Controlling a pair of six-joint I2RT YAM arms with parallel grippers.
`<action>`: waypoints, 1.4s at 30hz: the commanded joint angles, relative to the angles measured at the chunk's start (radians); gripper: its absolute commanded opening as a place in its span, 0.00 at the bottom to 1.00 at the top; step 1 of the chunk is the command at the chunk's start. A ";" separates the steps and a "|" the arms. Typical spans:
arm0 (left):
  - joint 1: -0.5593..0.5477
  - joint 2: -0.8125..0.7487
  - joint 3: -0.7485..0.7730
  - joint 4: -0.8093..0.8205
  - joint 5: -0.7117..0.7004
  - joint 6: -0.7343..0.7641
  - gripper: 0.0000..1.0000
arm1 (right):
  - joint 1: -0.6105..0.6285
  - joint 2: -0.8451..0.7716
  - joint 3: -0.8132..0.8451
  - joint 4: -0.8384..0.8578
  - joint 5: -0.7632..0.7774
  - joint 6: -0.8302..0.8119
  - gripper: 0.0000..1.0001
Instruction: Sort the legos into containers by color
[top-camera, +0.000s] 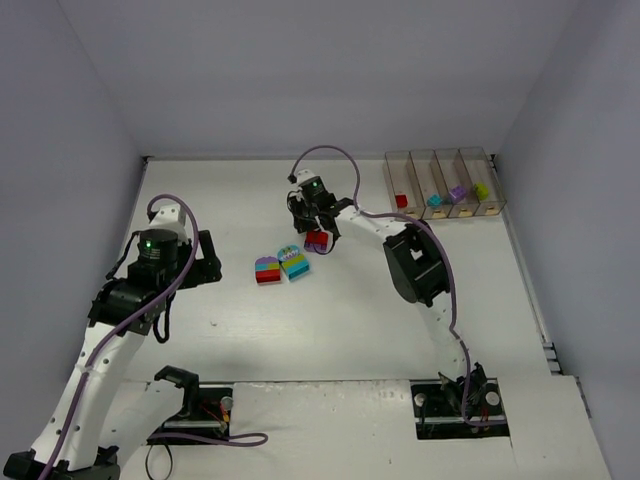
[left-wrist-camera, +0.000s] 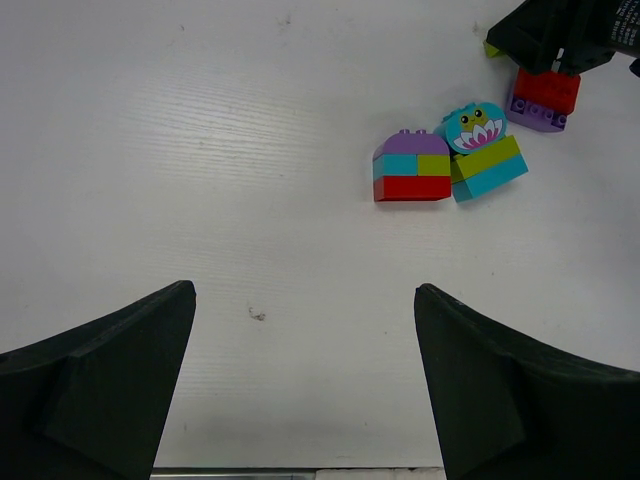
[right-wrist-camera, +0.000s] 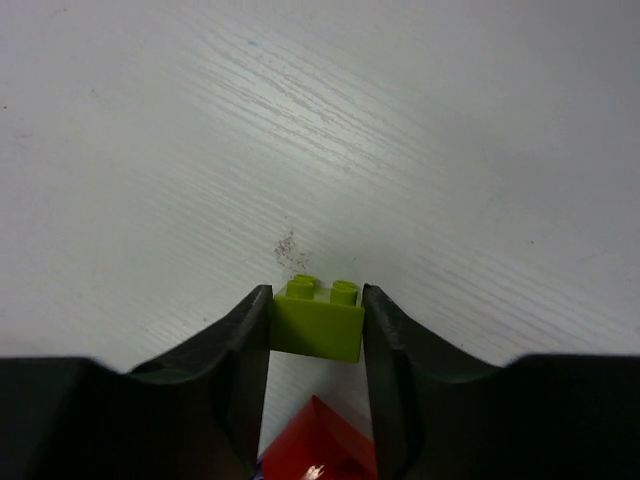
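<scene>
Right hand (right-wrist-camera: 317, 297): fingers clamped on a small lime green plastic brick (right-wrist-camera: 320, 328), studs pointing away from the wrist, over the white counter (top-camera: 350, 330) and well left of the row of four clear plastic bins (top-camera: 445, 178).

A red brick on a purple base (left-wrist-camera: 543, 98) sits directly under that hand.

Farther left of the bins: a rounded red-teal-lime-purple stack (left-wrist-camera: 411, 167), just beside a teal-lime stack with an owl-printed top (left-wrist-camera: 483, 152).

Bin contents, one each: red brick (top-camera: 401, 200), teal brick (top-camera: 435, 200), purple brick (top-camera: 458, 192), lime brick (top-camera: 482, 190).

Left hand (left-wrist-camera: 303, 290): fingers wide apart, holding nothing, farthest left of the bins.
</scene>
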 joint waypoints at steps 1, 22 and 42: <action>0.003 -0.006 0.021 0.008 -0.015 -0.016 0.84 | 0.007 -0.029 0.039 0.056 0.041 -0.011 0.14; 0.003 0.025 0.002 0.076 0.019 -0.035 0.84 | -0.694 -0.351 -0.043 0.069 0.087 -0.100 0.00; 0.001 0.125 0.020 0.163 0.028 -0.024 0.84 | -0.916 -0.121 0.049 0.060 0.009 -0.065 0.45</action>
